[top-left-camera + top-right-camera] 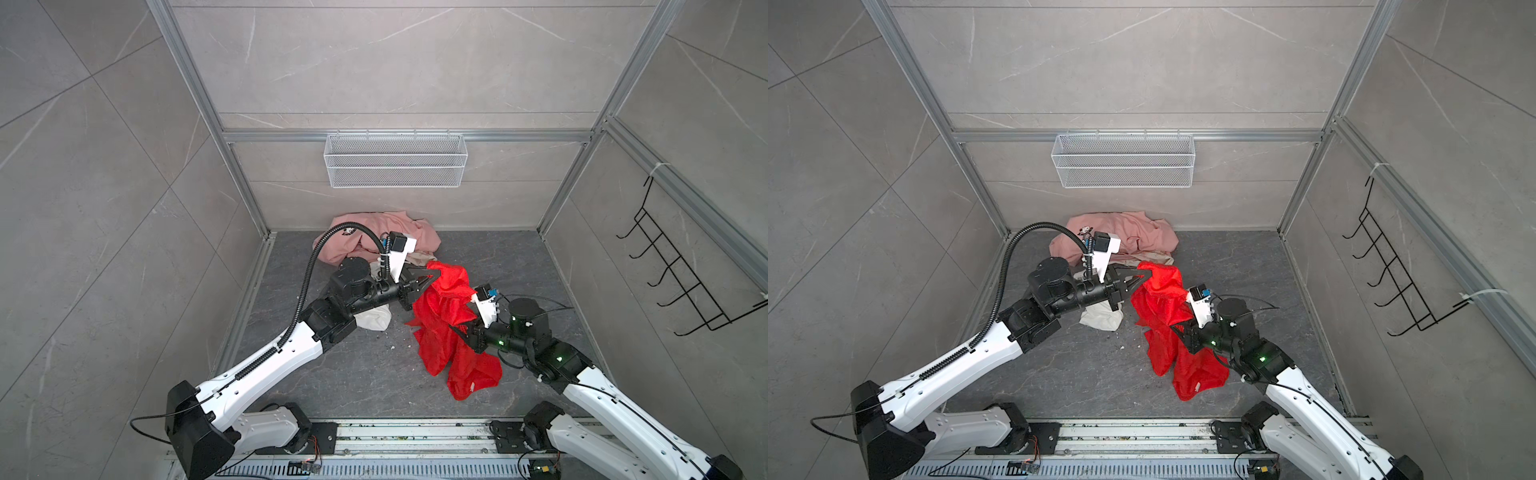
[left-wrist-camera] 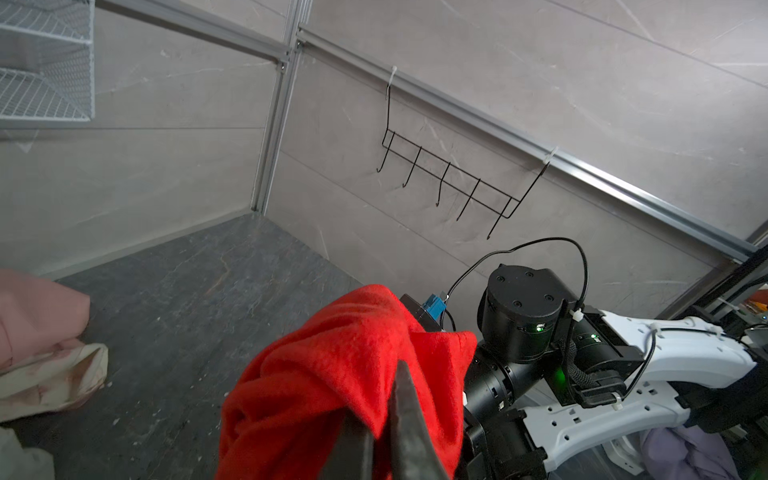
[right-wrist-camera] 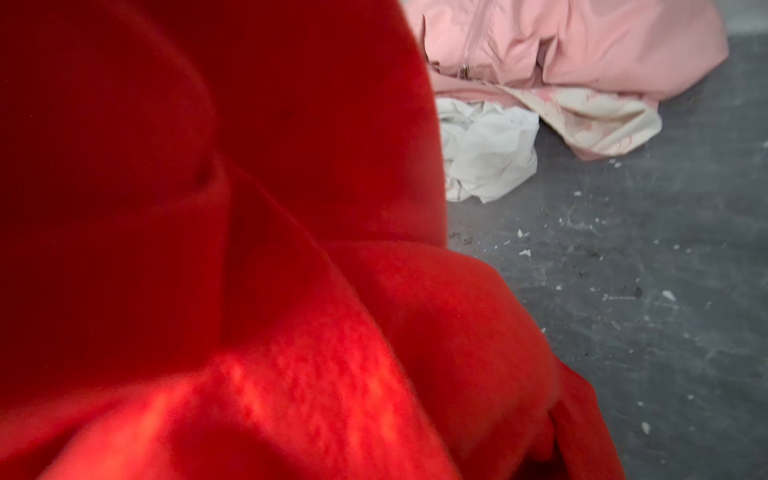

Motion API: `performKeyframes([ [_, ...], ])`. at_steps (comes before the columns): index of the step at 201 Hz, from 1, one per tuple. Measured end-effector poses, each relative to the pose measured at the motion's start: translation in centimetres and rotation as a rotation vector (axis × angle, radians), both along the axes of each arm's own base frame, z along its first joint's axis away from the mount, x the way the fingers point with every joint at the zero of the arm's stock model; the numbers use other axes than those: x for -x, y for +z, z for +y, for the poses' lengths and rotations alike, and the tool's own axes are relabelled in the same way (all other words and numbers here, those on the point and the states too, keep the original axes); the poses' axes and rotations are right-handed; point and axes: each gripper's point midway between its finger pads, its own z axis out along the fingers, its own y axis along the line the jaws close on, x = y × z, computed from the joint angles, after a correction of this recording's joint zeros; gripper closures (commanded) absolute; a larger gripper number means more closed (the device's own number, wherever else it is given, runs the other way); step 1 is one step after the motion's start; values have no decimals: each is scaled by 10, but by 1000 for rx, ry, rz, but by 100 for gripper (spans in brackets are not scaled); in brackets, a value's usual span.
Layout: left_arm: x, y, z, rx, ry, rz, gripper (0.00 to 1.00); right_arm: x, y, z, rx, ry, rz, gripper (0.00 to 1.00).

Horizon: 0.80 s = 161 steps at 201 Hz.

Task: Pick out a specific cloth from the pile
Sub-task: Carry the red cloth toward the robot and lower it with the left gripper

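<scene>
Bright red cloth (image 1: pixel 442 305) hangs stretched between two robot tools, held up just to the right of the pile (image 1: pixel 415 245) of pale pink, cream and white garments near the back of the dark grey tabletop (image 1: pixel 353 374). The left tool (image 1: pixel 435 277) is pinched tight on the cloth's upper corner. The right tool (image 1: pixel 457 331) is part open in a fold lower down, its tips buried in fabric. The cloth's lower end, bearing a small white tag (image 1: pixel 472 387), trails on the tabletop.
</scene>
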Motion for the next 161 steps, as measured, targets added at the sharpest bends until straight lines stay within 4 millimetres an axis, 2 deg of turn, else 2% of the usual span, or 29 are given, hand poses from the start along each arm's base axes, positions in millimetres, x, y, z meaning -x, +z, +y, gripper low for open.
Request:
performKeyframes([
  [47, 1, -41, 1, -89, -2, 46, 100, -2, -29, 1, -1, -18, 61, 76],
  [115, 14, -78, 15, -160, -3, 105, 100, 5, -63, -6, 5, -58, 143, 75],
  [161, 21, -118, 25, -228, 6, 165, 100, 7, -66, -8, 0, -70, 161, 74],
])
